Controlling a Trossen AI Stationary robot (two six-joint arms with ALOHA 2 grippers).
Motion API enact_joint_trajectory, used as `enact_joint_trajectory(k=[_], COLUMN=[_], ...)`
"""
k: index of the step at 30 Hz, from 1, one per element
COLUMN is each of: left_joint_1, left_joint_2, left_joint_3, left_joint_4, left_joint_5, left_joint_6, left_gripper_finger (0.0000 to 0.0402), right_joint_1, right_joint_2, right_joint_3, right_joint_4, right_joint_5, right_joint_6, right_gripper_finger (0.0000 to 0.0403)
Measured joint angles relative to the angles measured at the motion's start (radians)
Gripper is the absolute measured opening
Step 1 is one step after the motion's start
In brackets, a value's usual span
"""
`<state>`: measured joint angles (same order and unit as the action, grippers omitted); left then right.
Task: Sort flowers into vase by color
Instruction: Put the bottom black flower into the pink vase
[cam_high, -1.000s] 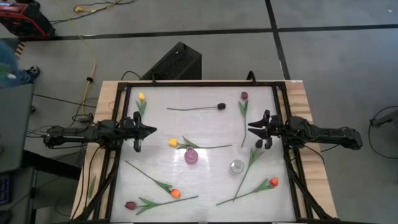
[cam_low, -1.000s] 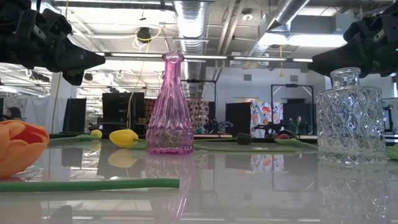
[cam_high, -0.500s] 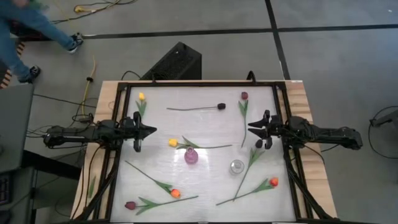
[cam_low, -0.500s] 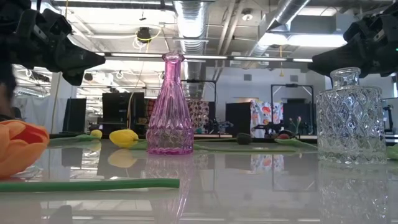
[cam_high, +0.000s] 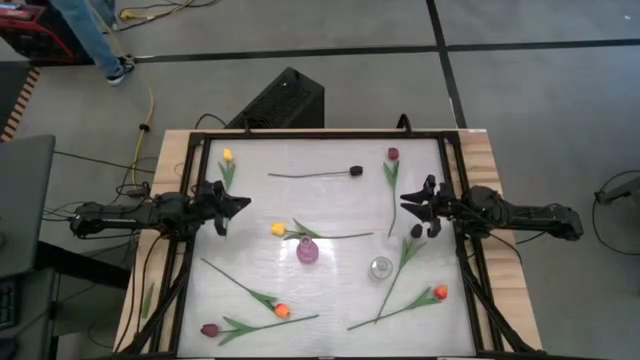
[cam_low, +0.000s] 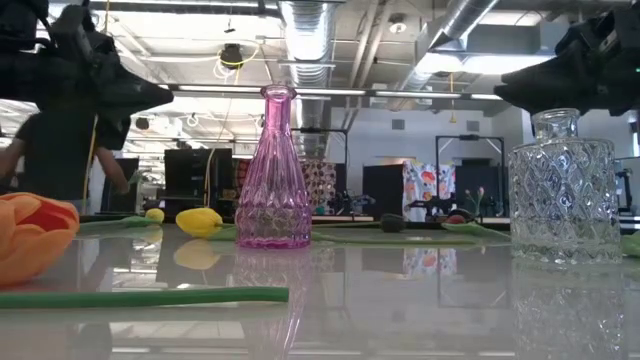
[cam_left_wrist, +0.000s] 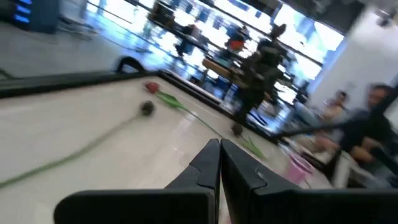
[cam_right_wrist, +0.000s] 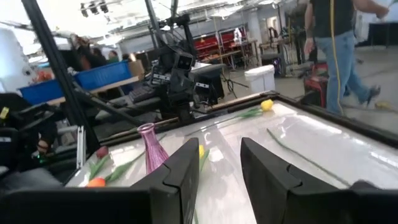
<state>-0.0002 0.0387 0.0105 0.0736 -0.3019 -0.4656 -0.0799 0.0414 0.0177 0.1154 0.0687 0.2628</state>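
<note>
Several artificial tulips lie flat on the white table. They include a yellow one (cam_high: 227, 155), a dark one (cam_high: 355, 171), a maroon one (cam_high: 393, 154), another yellow one (cam_high: 278, 229) and orange ones (cam_high: 440, 293) (cam_high: 281, 311). A pink vase (cam_high: 308, 250) and a clear glass vase (cam_high: 380, 268) stand upright mid-table. My left gripper (cam_high: 243, 203) hovers at the left edge, shut (cam_left_wrist: 219, 144). My right gripper (cam_high: 404, 203) hovers at the right edge, open (cam_right_wrist: 217, 146), beside the maroon tulip's stem. Neither holds anything.
A black frame (cam_high: 300, 134) borders the table. Another dark tulip (cam_high: 415, 231) and a maroon one (cam_high: 208, 329) lie toward the near side. A person (cam_high: 95, 35) walks on the floor beyond the far left corner. A black box (cam_high: 285, 100) sits behind the far edge.
The left gripper has turned slightly about its wrist while staying at its edge. The person beyond the table has walked across the floor. No flower or vase has moved.
</note>
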Motion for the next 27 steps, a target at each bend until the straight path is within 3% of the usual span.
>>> enact_joint_trajectory(k=[5, 11, 18, 22, 27], left_joint_1=[0.000, 0.000, 0.000, 0.000, 0.000], left_joint_2=[0.000, 0.052, 0.273, 0.399, 0.524], left_joint_3=[0.000, 0.000, 0.004, 0.036, 0.078], left_joint_4=[0.024, 0.234, 0.424, 0.436, 0.438], left_joint_5=[-0.131, -0.030, -0.003, -0.009, 0.030], left_joint_6=[-0.001, 0.161, 0.223, 0.264, 0.327], left_gripper_finger=[0.0000, 0.0000, 0.0001, 0.0020, 0.0084], right_joint_1=[-0.024, -0.092, -0.147, -0.141, -0.120], right_joint_2=[0.017, 0.175, 0.479, 0.657, 0.875], right_joint_3=[0.018, 0.155, 0.372, 0.552, 0.755], right_joint_4=[0.058, -0.043, -0.144, -0.326, -0.621], right_joint_5=[0.007, 0.014, 0.013, 0.012, 0.010], right_joint_6=[0.001, 0.026, 0.043, 0.149, 0.373], right_gripper_finger=[0.0145, 0.0137, 0.0134, 0.0136, 0.0131])
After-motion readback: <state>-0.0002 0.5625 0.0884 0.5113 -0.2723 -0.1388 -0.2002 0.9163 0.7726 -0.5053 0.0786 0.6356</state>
